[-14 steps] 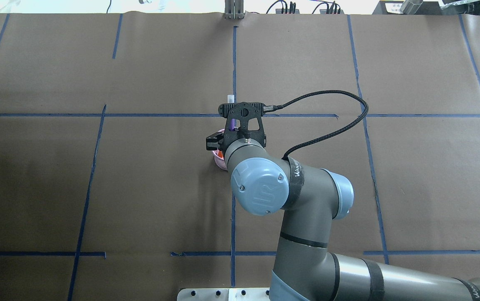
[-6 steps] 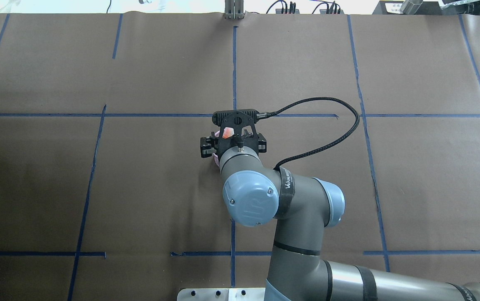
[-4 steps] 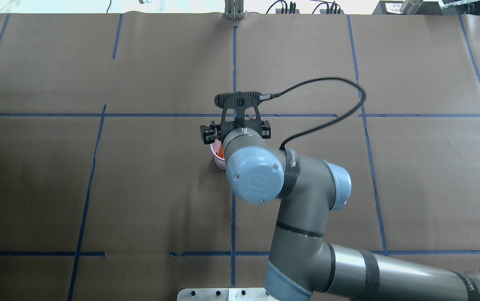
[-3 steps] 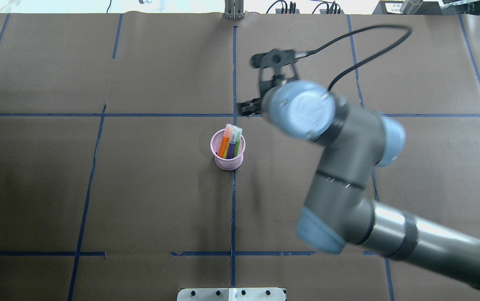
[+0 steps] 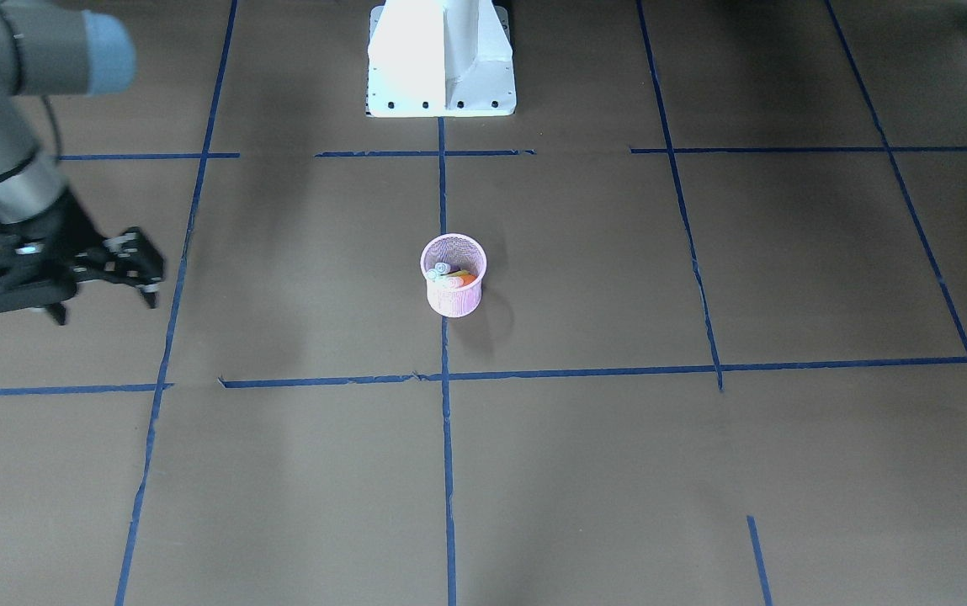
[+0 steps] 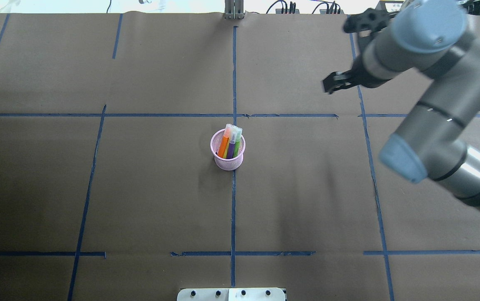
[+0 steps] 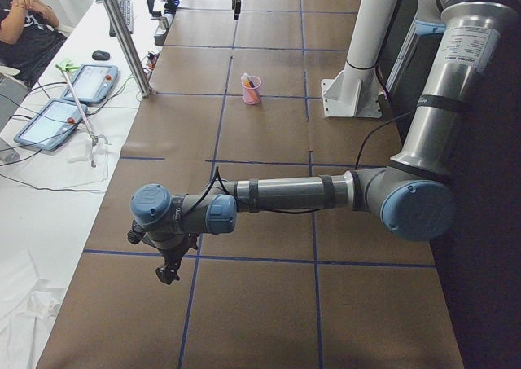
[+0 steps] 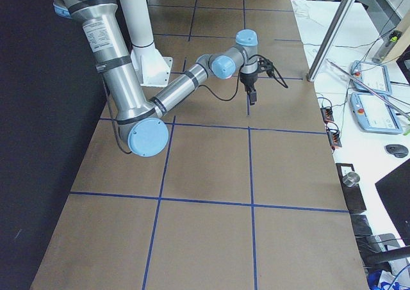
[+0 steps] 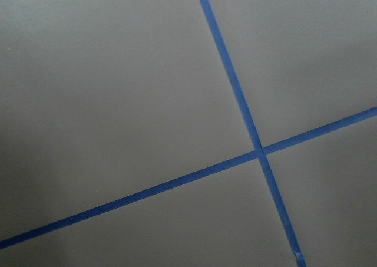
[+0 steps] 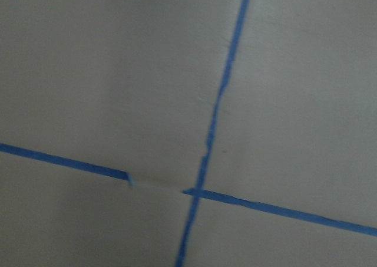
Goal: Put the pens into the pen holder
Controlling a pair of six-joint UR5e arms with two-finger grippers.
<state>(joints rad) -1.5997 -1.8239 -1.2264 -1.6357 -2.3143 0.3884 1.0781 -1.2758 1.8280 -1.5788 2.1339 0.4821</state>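
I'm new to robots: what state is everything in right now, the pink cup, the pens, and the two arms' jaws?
pen holder: upright, pens inside.
pens: standing in the pen holder, caps up, leaning on its rim.
right gripper: jaws apart, empty, well off to the side of the pen holder.
left gripper: far from the pen holder; open.

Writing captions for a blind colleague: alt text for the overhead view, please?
A pink mesh pen holder stands mid-table with orange, purple and green pens standing inside. The right arm's hand hangs over the far right, away from it.
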